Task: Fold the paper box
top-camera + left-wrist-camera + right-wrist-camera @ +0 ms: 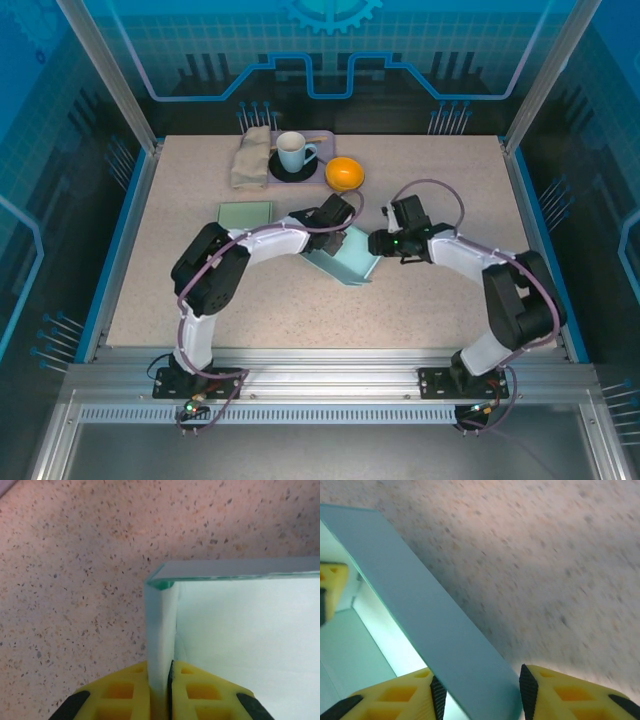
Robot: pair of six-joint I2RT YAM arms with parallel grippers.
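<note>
Box, look: the paper box point(350, 262) is pale mint green, thin-walled and shallow, open side up. In the left wrist view two of its walls meet at a corner with a darker green edge point(165, 584).
Box, place: mid-table point(450, 300), between the two grippers, well clear of the near edge.
Left pincer: the left gripper point(160, 672) is clenched on an upright box wall just beside that corner, with the paper squeezed between the yellow fingers. From above it sits over the box's far left part point(338, 232).
Right pincer: the right gripper point(479, 690) has its jaws apart, astride a slanting box wall point(445, 630). I cannot tell whether the pads touch it. From above it is at the box's far right corner point(378, 243).
Count, near to far: two arms, one paper box, one flat green sheet point(245, 213), one orange point(345, 173) bowl, one saucer point(300, 175), one cup point(291, 150) on it, and one folded cloth point(250, 155).
Box, heading: skewed to the table edges, with a corner towards the near side. The longest visible side slants from left, a little farther, to right, a little nearer.
Box, long axis: cannot tell, as the grippers cover the far part.
</note>
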